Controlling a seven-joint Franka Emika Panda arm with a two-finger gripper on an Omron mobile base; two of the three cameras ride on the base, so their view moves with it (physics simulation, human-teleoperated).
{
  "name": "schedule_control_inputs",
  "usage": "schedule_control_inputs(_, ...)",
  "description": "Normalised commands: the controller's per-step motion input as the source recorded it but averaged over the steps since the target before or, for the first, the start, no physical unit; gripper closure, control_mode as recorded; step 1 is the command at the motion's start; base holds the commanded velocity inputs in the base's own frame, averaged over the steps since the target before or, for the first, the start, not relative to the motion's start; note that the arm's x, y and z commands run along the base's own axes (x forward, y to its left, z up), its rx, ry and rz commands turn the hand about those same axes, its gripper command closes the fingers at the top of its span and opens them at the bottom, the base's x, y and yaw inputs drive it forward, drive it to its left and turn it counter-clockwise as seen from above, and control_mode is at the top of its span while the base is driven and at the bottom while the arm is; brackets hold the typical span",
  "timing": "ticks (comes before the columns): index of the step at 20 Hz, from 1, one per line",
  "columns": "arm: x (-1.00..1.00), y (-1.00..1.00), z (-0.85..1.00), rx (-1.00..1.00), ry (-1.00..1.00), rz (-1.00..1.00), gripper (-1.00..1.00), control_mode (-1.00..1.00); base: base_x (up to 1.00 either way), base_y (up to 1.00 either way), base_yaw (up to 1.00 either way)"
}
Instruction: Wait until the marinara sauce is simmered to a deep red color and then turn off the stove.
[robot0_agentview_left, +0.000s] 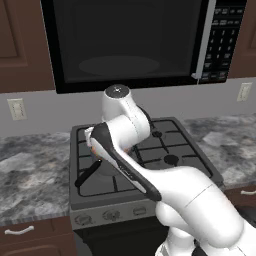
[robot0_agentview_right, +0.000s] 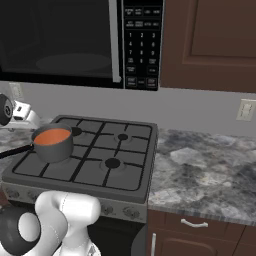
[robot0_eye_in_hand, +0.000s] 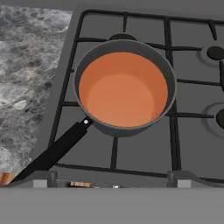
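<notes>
I see the marinara sauce (robot0_eye_in_hand: 122, 89), orange rather than deep red, in the saucepan (robot0_eye_in_hand: 170, 94) on the stove's (robot0_agentview_right: 130, 177) near-left burner. My pincer (robot0_eye_in_hand: 111, 183) hovers above, fingers apart; knobs (robot0_agentview_right: 131, 212) untouched.

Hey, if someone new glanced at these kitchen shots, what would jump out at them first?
The orange marinara sauce in a small grey saucepan on the stove's front left grate draws the eye. Next comes the big black microwave hanging above the cooktop, and the white arm reaching over it.

arm (robot0_agentview_left: 185, 195): glossy white rounded links | joints: black | black stripe on link
</notes>
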Motion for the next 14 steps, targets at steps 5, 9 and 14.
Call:
schedule_control_inputs(5, -0.05, 0.52, -0.40, 0.00, -0.12, 0.00, -1.00, -1.00, 0.00, 0.00, 0.00)
schedule_control_inputs(9, -0.01, 0.49, -0.35, 0.00, -0.13, 0.00, -1.00, -1.00, 0.00, 0.00, 0.00)
schedule_control_inputs(14, -0.03, 0.47, -0.35, 0.00, -0.16, 0.00, -1.00, -1.00, 0.00, 0.00, 0.00)
